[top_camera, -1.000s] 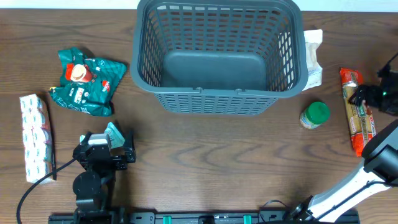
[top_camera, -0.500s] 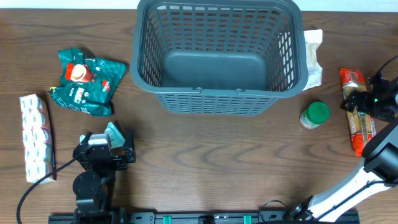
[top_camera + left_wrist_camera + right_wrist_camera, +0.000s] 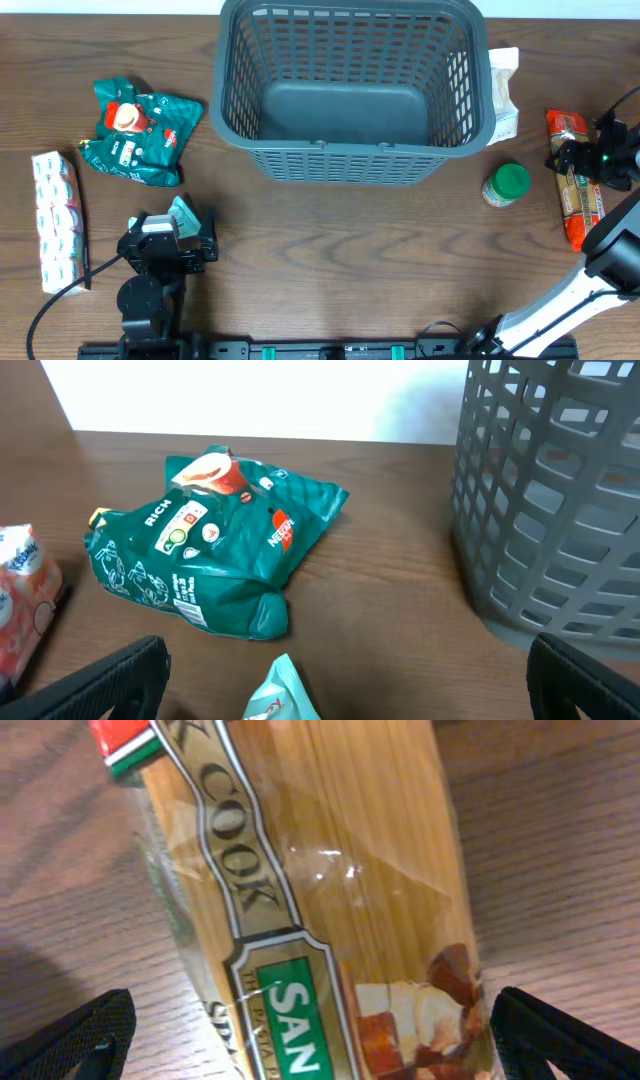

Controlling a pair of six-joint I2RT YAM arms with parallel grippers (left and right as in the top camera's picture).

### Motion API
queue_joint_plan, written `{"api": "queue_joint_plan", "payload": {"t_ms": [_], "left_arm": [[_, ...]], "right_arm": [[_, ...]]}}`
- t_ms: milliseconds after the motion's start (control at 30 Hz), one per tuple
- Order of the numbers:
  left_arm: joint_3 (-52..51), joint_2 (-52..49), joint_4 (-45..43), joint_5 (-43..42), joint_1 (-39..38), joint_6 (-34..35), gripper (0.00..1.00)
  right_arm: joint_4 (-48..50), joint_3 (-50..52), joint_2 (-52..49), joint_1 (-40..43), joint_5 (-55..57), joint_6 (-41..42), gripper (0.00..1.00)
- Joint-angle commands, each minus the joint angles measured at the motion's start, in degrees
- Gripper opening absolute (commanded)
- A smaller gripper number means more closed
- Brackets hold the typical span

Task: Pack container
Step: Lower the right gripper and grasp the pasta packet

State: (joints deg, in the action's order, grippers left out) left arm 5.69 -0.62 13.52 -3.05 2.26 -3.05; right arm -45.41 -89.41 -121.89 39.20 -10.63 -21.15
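Note:
The large dark grey basket (image 3: 348,88) stands at the table's back middle, empty; its lattice wall shows in the left wrist view (image 3: 560,500). My right gripper (image 3: 588,160) is open at the far right, low over a long spaghetti packet (image 3: 573,178). In the right wrist view its fingers (image 3: 320,1040) straddle the packet (image 3: 330,910). My left gripper (image 3: 172,235) is open near the front left, with a small teal packet (image 3: 184,212) on the table below it. The packet's tip shows in the left wrist view (image 3: 285,695).
A green crumpled coffee bag (image 3: 138,130) lies at the left, also in the left wrist view (image 3: 215,535). A white tissue pack (image 3: 55,218) lies at the far left. A green-lidded jar (image 3: 506,185) and a white packet (image 3: 503,92) sit right of the basket.
My right gripper has moved left and lowered over the spaghetti packet. The left arm has not moved.

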Motion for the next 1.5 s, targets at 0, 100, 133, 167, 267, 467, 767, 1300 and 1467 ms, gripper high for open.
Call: {"api": "queue_joint_plan", "payload": {"t_ms": [0,100,133,167,267,467,767,1300,1467], "left_arm": [[-1.4,0.4,0.5,-0.6,0.2,-0.6,0.99],[-1.4,0.4,0.5,-0.6,0.2,-0.6,0.99],[-1.4,0.4,0.5,-0.6,0.2,-0.6,0.99],[-1.4,0.4,0.5,-0.6,0.2,-0.6,0.99],[-1.4,0.4,0.5,-0.6,0.2,-0.6,0.99],[-1.4,0.4,0.5,-0.6,0.2,-0.6,0.98],[-1.4,0.4,0.5,-0.6,0.2,-0.6,0.99],[-1.4,0.4,0.5,-0.6,0.2,-0.6,0.99],[-1.4,0.4,0.5,-0.6,0.2,-0.6,0.99]], "right_arm": [[-0.4,0.3,-0.3,-0.2,-1.1,1.3,0.99],[-0.2,0.3,-0.3,-0.2,2.3,3.0,0.99],[-0.2,0.3,-0.3,-0.2,4.2,4.1,0.99],[-0.2,0.3,-0.3,-0.2,5.9,5.1,0.99],[-0.2,0.3,-0.3,-0.1,11.6,9.2,0.99],[-0.8,0.3,-0.3,0.0,13.7,11.1,0.99],[-1.5,0.3,-0.4,0.1,9.3,10.2,0.99],[2.3,7.3,-1.1,-0.1,7.1,11.5,0.98],[2.5,7.8,-1.1,-0.5,7.9,11.5,0.07]]}}
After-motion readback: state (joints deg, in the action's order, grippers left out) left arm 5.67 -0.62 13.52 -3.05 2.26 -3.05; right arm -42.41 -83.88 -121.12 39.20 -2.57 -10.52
